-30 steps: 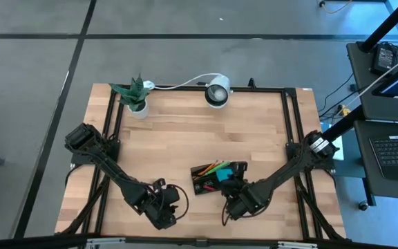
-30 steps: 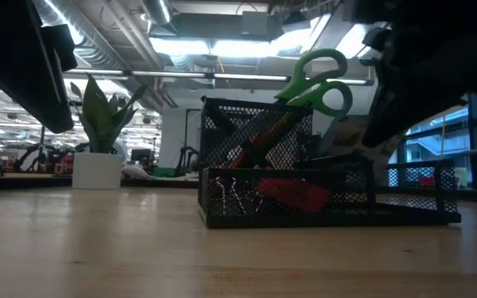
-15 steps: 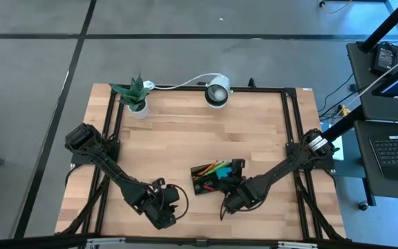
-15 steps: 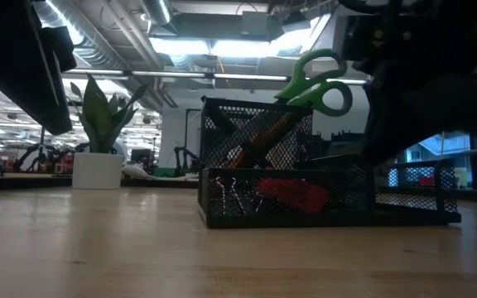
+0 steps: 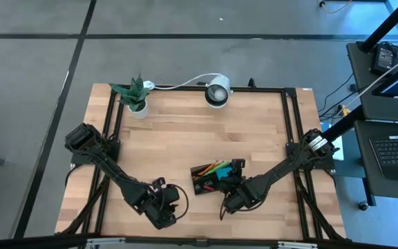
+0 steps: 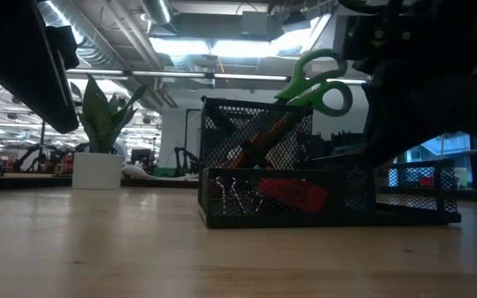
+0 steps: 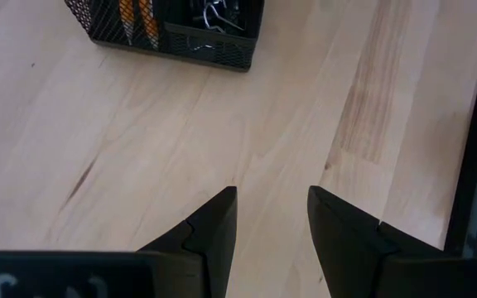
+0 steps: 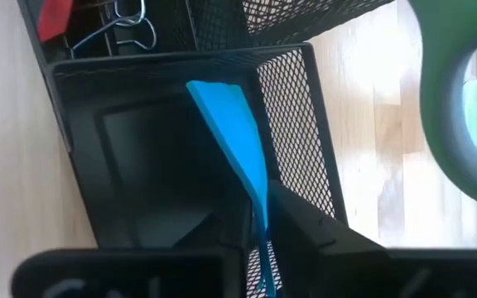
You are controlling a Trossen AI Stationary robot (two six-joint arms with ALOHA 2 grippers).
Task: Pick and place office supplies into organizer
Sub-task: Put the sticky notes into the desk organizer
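Note:
The black mesh organizer [image 5: 209,181] stands near the table's near edge, right of the middle. The green-handled scissors [image 6: 321,79] stand upright in its tall cup with orange pencils [image 7: 135,16]. Clips [image 8: 127,25] and a red piece [image 8: 56,16] lie in a low compartment. My right gripper [image 8: 255,219] is at the organizer's near side, starting to open around the blue sticky-note pad [image 8: 230,132] above another low compartment [image 8: 139,157]. My left gripper [image 7: 272,215] is open over bare wood, to the organizer's left. My right gripper loosely has the blue sticky-note pad between its two fingers at one edge [image 8: 259,207]. The fingers [image 8: 305,223] slant down from the table's near side. The pad stands edge-on out in front of them, over the low compartment. Whether its far end touches the floor I cannot tell.
A potted plant [image 5: 135,97] and a white round lamp [image 5: 218,91] stand along the far edge. Bare wood stretches across the table's middle and left. The black frame rails [image 5: 292,124] run along both sides.
My right gripper has come down slightly, closer over the organizer, and is starting to open around the blue pad. It has stayed about still over the last half second.

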